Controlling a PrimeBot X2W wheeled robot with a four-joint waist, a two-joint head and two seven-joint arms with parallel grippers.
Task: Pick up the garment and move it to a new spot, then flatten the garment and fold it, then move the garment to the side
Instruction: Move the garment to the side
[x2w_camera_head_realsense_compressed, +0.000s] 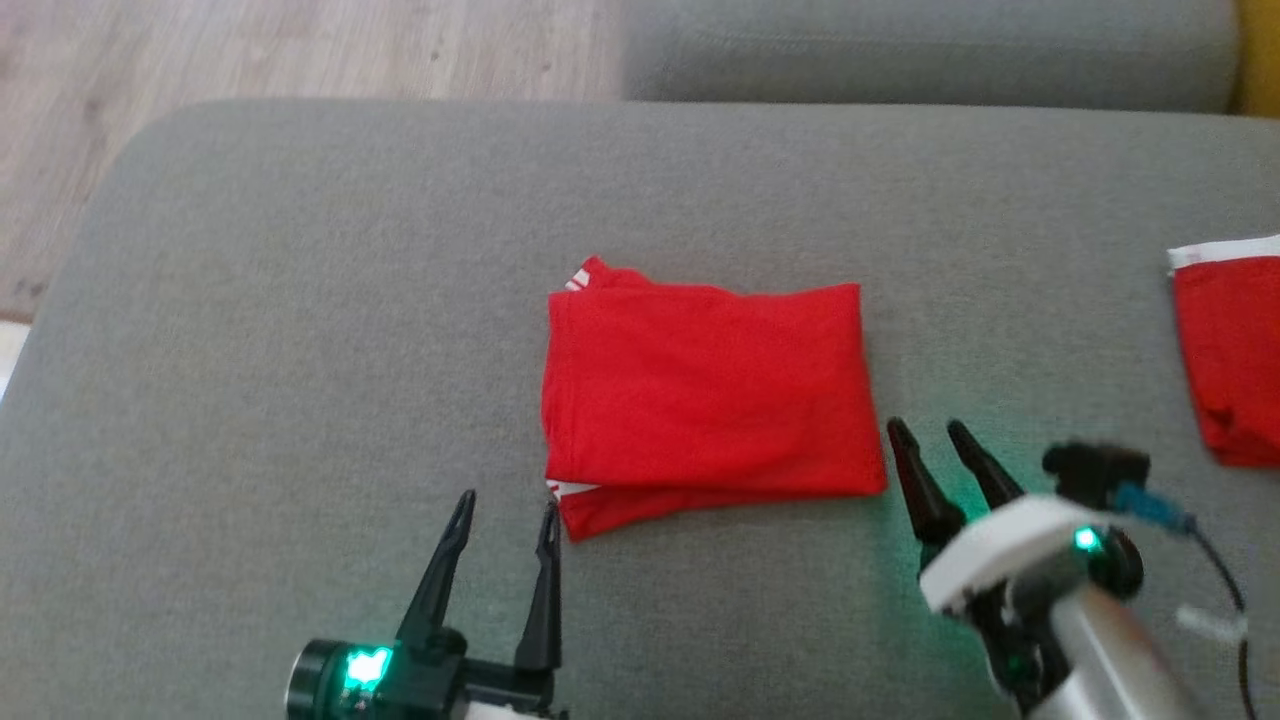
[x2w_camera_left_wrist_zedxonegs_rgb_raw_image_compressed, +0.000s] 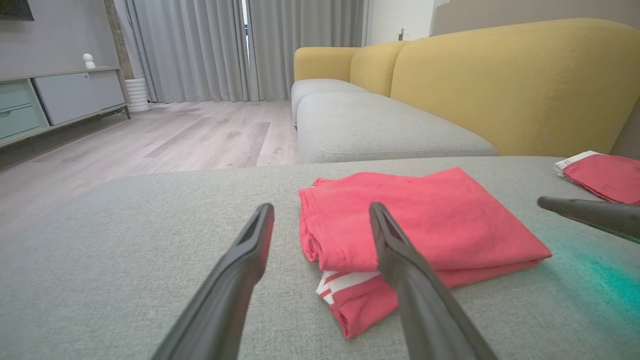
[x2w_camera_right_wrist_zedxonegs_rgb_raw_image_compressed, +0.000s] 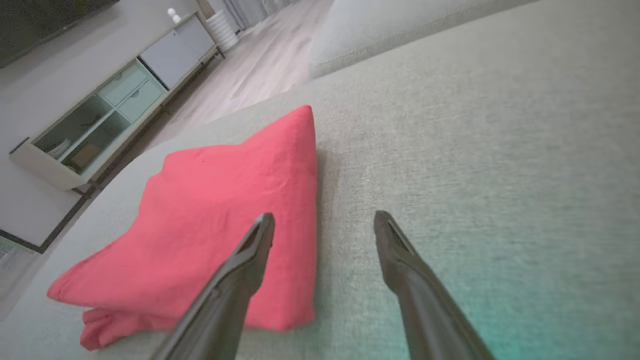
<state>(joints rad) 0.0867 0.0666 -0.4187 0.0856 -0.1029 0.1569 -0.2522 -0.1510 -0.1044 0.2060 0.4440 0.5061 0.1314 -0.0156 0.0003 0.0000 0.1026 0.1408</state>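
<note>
The garment (x2w_camera_head_realsense_compressed: 705, 395) is red with white stripes and lies folded into a rectangle in the middle of the grey cushion (x2w_camera_head_realsense_compressed: 300, 330). It also shows in the left wrist view as the garment (x2w_camera_left_wrist_zedxonegs_rgb_raw_image_compressed: 425, 225) and in the right wrist view as the garment (x2w_camera_right_wrist_zedxonegs_rgb_raw_image_compressed: 225, 215). My left gripper (x2w_camera_head_realsense_compressed: 508, 507) stands open just off its near left corner, holding nothing. My right gripper (x2w_camera_head_realsense_compressed: 932, 428) is open beside the near right corner, empty too. In the wrist views the left gripper (x2w_camera_left_wrist_zedxonegs_rgb_raw_image_compressed: 321, 211) and the right gripper (x2w_camera_right_wrist_zedxonegs_rgb_raw_image_compressed: 324, 221) both show spread fingers close above the cushion.
A second red folded cloth (x2w_camera_head_realsense_compressed: 1230, 350) with a white edge lies at the cushion's right edge. Wooden floor (x2w_camera_head_realsense_compressed: 250, 50) lies beyond the far left edge. Another grey seat (x2w_camera_left_wrist_zedxonegs_rgb_raw_image_compressed: 375, 130) and a yellow sofa back (x2w_camera_left_wrist_zedxonegs_rgb_raw_image_compressed: 525, 80) stand behind.
</note>
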